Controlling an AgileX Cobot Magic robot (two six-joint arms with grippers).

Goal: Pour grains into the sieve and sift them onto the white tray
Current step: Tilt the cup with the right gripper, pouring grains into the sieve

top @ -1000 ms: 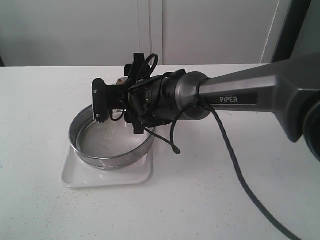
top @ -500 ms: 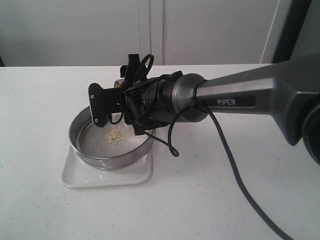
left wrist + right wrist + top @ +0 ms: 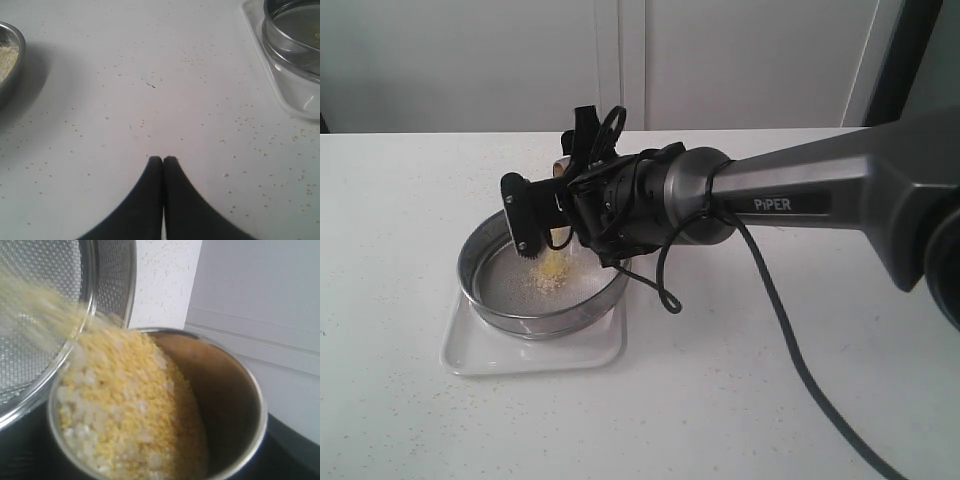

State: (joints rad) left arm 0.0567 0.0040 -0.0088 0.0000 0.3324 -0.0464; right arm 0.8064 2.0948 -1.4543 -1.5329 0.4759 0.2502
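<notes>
My right gripper (image 3: pixel 542 225) is shut on a small steel cup (image 3: pixel 235 405) and holds it tipped over the sieve (image 3: pixel 506 312). In the right wrist view the cup is full of yellow and whitish grains (image 3: pixel 130 415) that spill over its lip onto the sieve's mesh (image 3: pixel 35 345). A small yellow heap of grains (image 3: pixel 552 274) lies on the mesh under the cup. The sieve rests on the white tray (image 3: pixel 470 357). My left gripper (image 3: pixel 163 159) is shut and empty above the table.
A second steel bowl (image 3: pixel 9 75) with pale grains stands at the edge of the left wrist view. Loose grains (image 3: pixel 240 120) are scattered over the white table. A black cable (image 3: pixel 790 340) trails from the right arm across the table.
One second ago the mesh was bare. The cup has tipped further, grains have started to fall, and the heap in the sieve has grown. The left gripper shows no earlier frame.
</notes>
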